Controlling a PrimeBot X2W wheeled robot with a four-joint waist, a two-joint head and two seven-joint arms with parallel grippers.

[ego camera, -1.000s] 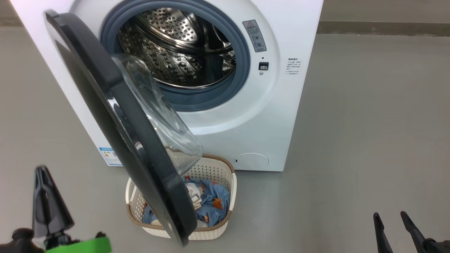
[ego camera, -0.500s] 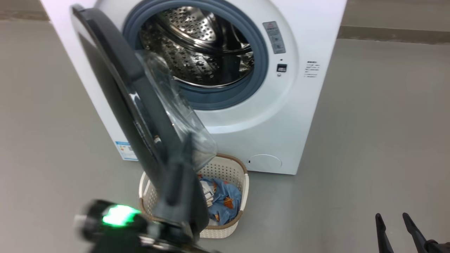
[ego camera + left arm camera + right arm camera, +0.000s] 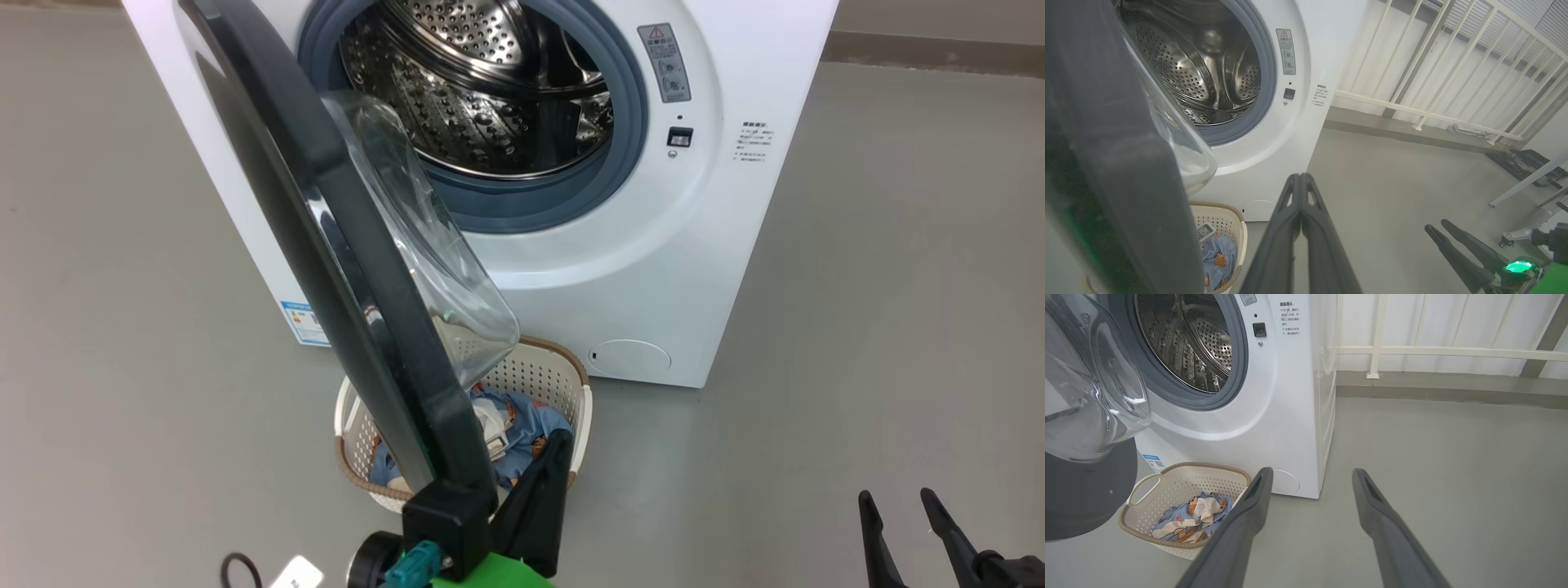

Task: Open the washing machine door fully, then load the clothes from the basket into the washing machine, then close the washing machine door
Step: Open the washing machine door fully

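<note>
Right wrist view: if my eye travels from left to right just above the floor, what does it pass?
washing machine door, swung open → basket holding the clothes → right gripper, open over the bare floor

the right end effector (image 3: 1311, 473) has its two dark fingers spread wide, nothing but grey floor (image 3: 1453, 477) between them. the washing machine door (image 3: 1090, 396) hangs open at the left, so you see straight into the steel drum (image 3: 1184, 343) of the washing machine (image 3: 1290, 416). the basket (image 3: 1180, 467) sits on the floor just beside the machine's front with the clothes (image 3: 1188, 518) bunched inside, and a white railing (image 3: 1453, 353) runs along the back.
</note>
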